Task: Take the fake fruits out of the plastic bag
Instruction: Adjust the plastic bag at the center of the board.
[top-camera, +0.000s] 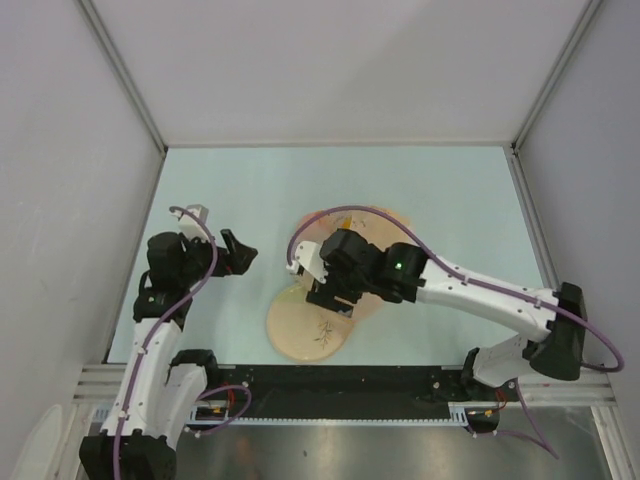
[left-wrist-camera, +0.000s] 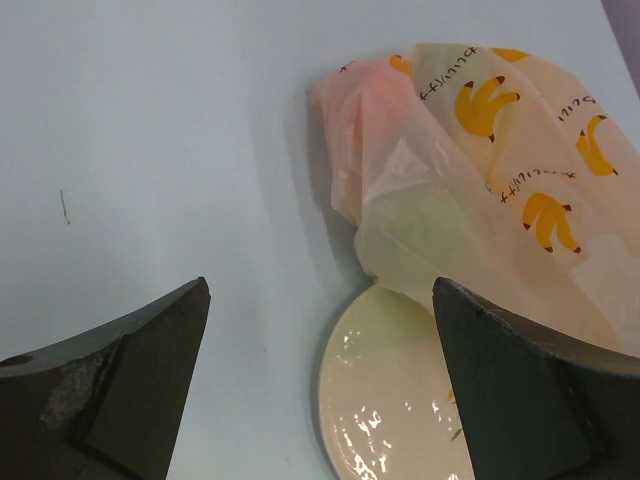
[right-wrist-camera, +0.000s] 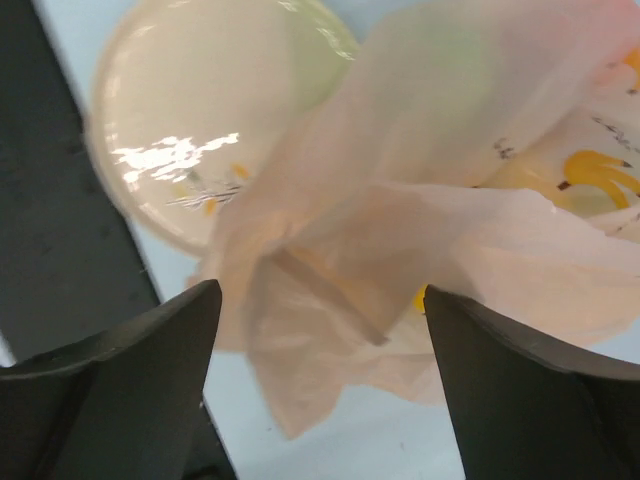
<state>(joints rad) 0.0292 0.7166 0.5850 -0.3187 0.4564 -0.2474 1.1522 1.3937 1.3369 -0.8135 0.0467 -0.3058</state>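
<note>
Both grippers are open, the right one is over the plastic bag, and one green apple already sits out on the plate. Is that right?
Not quite. The green apple is still inside the plastic bag, showing through the film; the visible part of the plate is bare. The left wrist view shows it. The rest holds.

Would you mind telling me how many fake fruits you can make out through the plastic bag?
2: a green one at the bag's end by the plate, a reddish one at the corner away from it. Others may be hidden.
</note>
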